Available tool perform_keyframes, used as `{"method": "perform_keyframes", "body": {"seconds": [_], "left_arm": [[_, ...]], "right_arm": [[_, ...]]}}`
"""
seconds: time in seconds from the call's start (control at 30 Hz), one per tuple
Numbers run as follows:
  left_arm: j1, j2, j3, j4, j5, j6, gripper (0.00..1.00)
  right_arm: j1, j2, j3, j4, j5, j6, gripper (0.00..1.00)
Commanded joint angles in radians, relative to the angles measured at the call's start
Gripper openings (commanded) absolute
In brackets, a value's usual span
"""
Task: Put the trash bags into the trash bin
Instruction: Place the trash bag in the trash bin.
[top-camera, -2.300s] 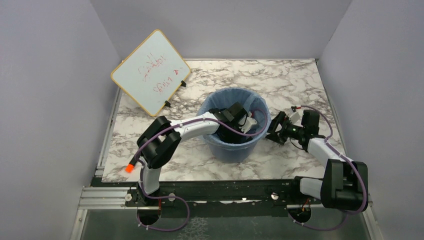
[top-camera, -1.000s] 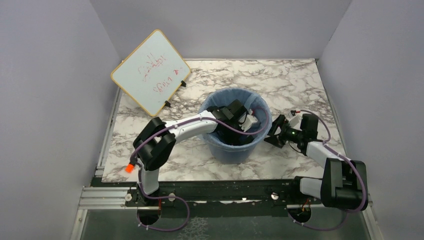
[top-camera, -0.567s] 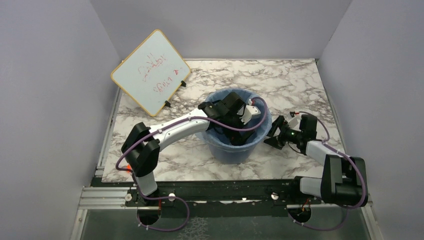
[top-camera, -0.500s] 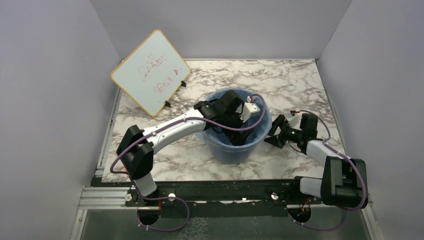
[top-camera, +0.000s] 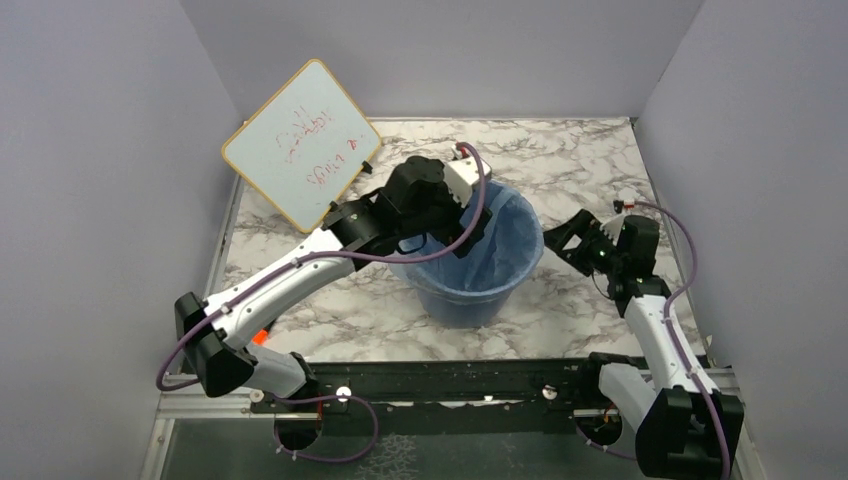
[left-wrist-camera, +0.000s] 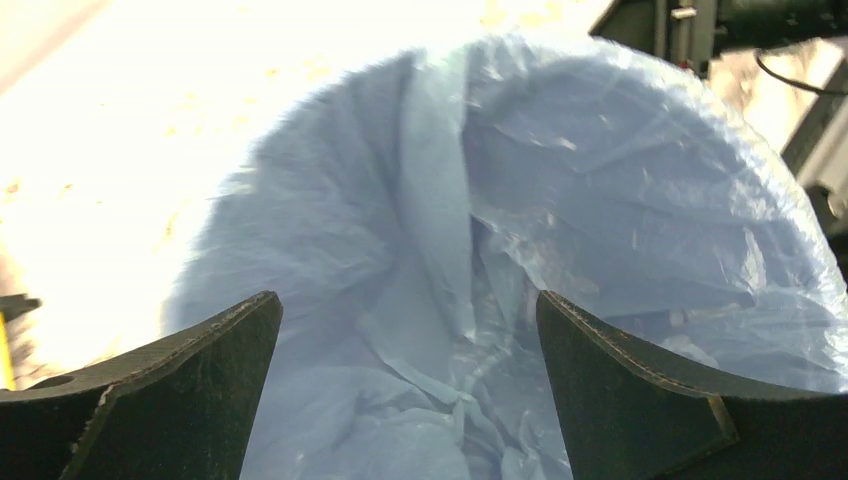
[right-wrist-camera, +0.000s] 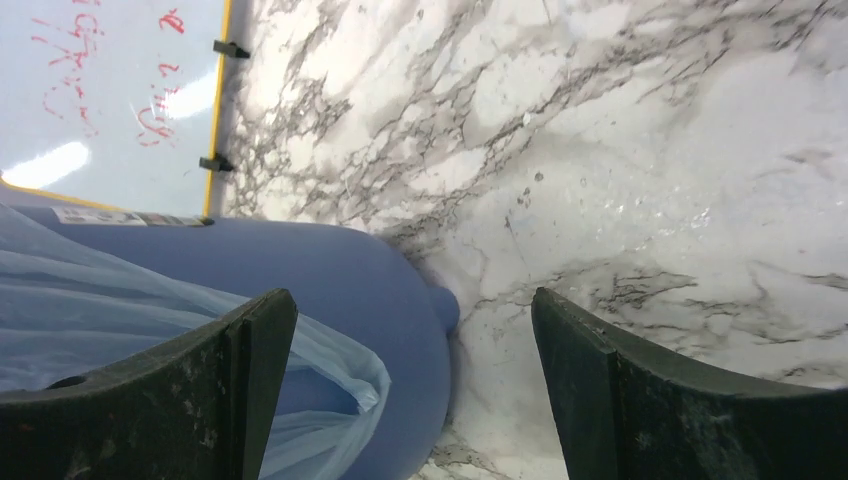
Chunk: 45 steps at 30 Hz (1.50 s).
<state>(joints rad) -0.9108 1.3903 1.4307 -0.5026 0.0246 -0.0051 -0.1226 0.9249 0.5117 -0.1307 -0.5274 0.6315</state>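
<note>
Top, left-wrist and right-wrist views. The trash bin (top-camera: 462, 296) is standing near the middle of the table (top-camera: 560, 150), slightly toward its near edge, and the trash bag (top-camera: 503, 238) is sitting inside it as a liner. The film is showing as thin, translucent and pale blue. It is creasing in long vertical folds down the wall and bunching into crumpled pleats at the bottom. Its upper edge is lapping over the rim and hanging down the outside of the right wall, which is probably what is keeping the mouth spread.

The left gripper (left-wrist-camera: 405, 300) is hovering above the bin's far left rim and looking at a slant into the bag. Its jaws are standing wide apart and gripping nothing, a pose suited to staying clear of the floppy plastic. The right gripper (right-wrist-camera: 412, 300) is waiting just beside the bin's right side, apart from the wall, with its jaws likewise spread and empty. It is arguably well placed to tuck the overhang.

A whiteboard (top-camera: 300, 140) with red writing is leaning at the far left corner.
</note>
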Motion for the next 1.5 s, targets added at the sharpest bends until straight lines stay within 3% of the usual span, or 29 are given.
{"method": "perform_keyframes", "body": {"seconds": [0.0,0.13,0.23,0.37,0.53,0.6,0.73,0.93,1.03,1.17,1.33,1.47], "left_arm": [[0.012,-0.099,-0.039,0.055,-0.205,-0.063,0.99],[0.097,-0.167,-0.101,0.073,-0.322,-0.138,0.99],[0.226,-0.219,-0.122,0.090,-0.226,-0.182,0.99],[0.316,-0.233,-0.117,0.068,-0.181,-0.188,0.99],[0.458,-0.255,-0.211,0.097,-0.081,-0.312,0.99],[0.525,-0.261,-0.248,0.104,-0.030,-0.356,0.99],[0.581,-0.299,-0.362,0.143,0.028,-0.408,0.99],[0.596,-0.361,-0.534,0.224,0.058,-0.490,0.99],[0.596,-0.366,-0.583,0.240,0.085,-0.498,0.99],[0.598,-0.368,-0.627,0.250,0.107,-0.510,0.99],[0.598,-0.377,-0.661,0.254,0.124,-0.502,0.99],[0.597,-0.391,-0.693,0.253,0.153,-0.501,0.99]], "right_arm": [[0.000,-0.020,0.128,-0.148,0.096,-0.106,0.94],[0.001,-0.040,0.247,-0.221,-0.025,-0.186,0.94],[0.001,-0.074,0.321,-0.262,-0.096,-0.233,0.93],[0.000,-0.101,0.421,-0.275,-0.247,-0.269,0.91],[0.001,-0.104,0.549,-0.307,-0.368,-0.294,0.88],[0.000,-0.080,0.611,-0.333,-0.381,-0.303,0.85],[0.087,0.035,0.830,-0.557,-0.298,-0.412,0.83],[0.116,0.058,0.859,-0.583,-0.318,-0.410,0.82],[0.226,0.094,0.866,-0.624,-0.238,-0.420,0.81],[0.534,0.146,0.888,-0.668,0.119,-0.425,0.81],[0.796,0.274,0.971,-0.719,0.370,-0.428,0.79],[0.925,0.372,1.038,-0.801,0.505,-0.456,0.79]]}}
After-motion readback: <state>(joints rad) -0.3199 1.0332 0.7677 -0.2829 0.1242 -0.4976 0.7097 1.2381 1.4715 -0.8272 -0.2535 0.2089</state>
